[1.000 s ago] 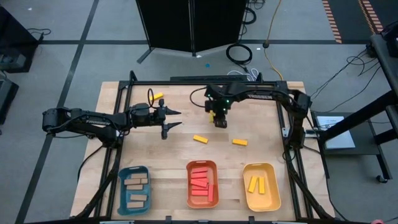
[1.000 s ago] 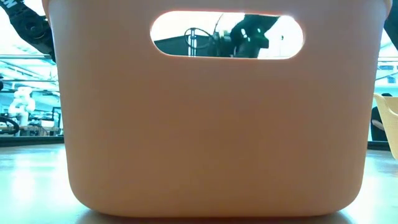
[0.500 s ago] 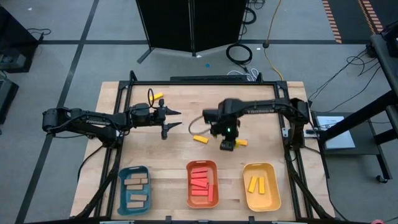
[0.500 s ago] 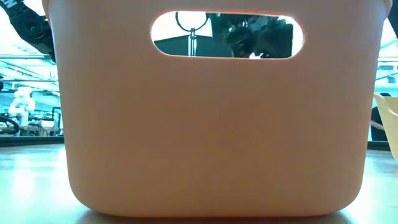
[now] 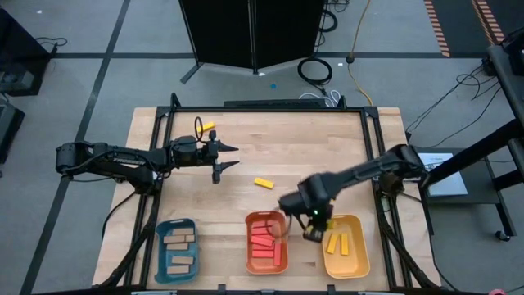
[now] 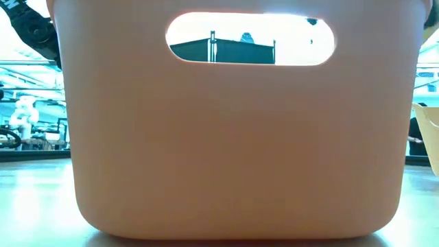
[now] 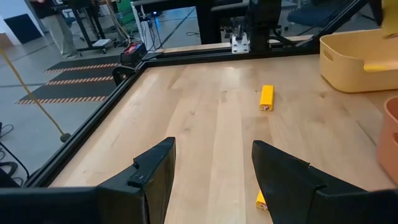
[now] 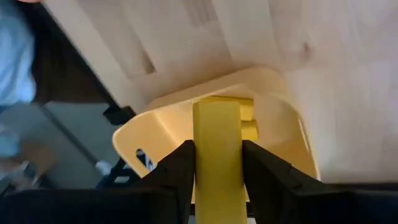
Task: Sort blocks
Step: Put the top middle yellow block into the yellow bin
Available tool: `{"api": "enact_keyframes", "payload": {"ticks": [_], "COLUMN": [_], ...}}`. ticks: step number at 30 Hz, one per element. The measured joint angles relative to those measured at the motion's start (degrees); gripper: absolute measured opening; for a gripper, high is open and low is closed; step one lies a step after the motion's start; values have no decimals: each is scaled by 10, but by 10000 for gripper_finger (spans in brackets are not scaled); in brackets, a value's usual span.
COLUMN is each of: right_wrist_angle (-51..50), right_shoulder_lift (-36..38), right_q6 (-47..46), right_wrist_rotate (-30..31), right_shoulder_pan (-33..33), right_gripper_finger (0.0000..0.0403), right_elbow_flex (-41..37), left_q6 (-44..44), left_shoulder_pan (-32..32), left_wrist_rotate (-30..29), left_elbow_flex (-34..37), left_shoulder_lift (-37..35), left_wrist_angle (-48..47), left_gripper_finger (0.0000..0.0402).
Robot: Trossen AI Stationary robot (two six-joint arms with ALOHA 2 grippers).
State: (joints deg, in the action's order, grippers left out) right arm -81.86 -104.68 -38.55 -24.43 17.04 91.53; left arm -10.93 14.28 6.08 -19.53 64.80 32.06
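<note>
My right gripper (image 5: 314,233) is shut on a yellow block (image 8: 216,134) over the left rim of the yellow tray (image 5: 354,264), which holds two yellow blocks (image 5: 338,243). My left gripper (image 5: 232,156) hangs open over the table's left part, touching nothing. One yellow block (image 5: 263,183) lies flat mid-table. A second one (image 7: 266,98) shows in the left wrist view and is hidden under my right arm in the high view. Another yellow block (image 5: 208,126) lies near the far-left frame. Red blocks (image 5: 263,243) fill the orange tray (image 5: 282,220); tan blocks (image 5: 180,240) lie in the blue tray (image 5: 163,254). My right gripper pinches the yellow block between its two fingers (image 8: 178,167), which lie along the block's long sides. The block's free end (image 8: 216,112) sticks out past the fingertips. The fingers point down, and the block is lifted clear above the yellow tray (image 8: 273,99).
The three trays stand in a row along the near edge. A black frame (image 5: 270,106) borders the table. The orange tray's wall (image 6: 233,137) fills the low view. Bare wood (image 7: 211,106) lies ahead of my left gripper (image 7: 211,163).
My right gripper has carried the yellow block from the far middle of the table toward the near edge, passing over the blocks lying mid-table, and now hangs at the yellow tray's left rim. It has stayed shut on the block.
</note>
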Motion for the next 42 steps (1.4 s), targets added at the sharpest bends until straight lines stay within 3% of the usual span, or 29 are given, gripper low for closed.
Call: {"api": "enact_keyframes", "payload": {"ticks": [10,15,20,26,30,42], "right_wrist_angle": [-23,-29,-29,-29,-29,-65], "right_shoulder_lift": [10,10,10,10,10,10], "right_q6": [-198,-282,-348,-360,-371,-380], "right_wrist_rotate": [63,107,112,112,143,136], "right_shoulder_pan": [132,173,197,214,214,213], "right_gripper_finger": [109,109,109,109,110,110], "right_elbow_flex": [0,0,0,0,0,0], "left_q6": [0,0,0,1,9,10], "left_shoulder_pan": [0,0,0,0,0,-1], "left_wrist_rotate": [0,0,0,0,9,13], "left_elbow_flex": [0,0,0,0,0,0], "left_shoulder_lift": [0,0,0,0,0,0], "left_wrist_angle": [7,10,21,24,37,37], "left_gripper_finger": [210,210,210,210,210,210]}}
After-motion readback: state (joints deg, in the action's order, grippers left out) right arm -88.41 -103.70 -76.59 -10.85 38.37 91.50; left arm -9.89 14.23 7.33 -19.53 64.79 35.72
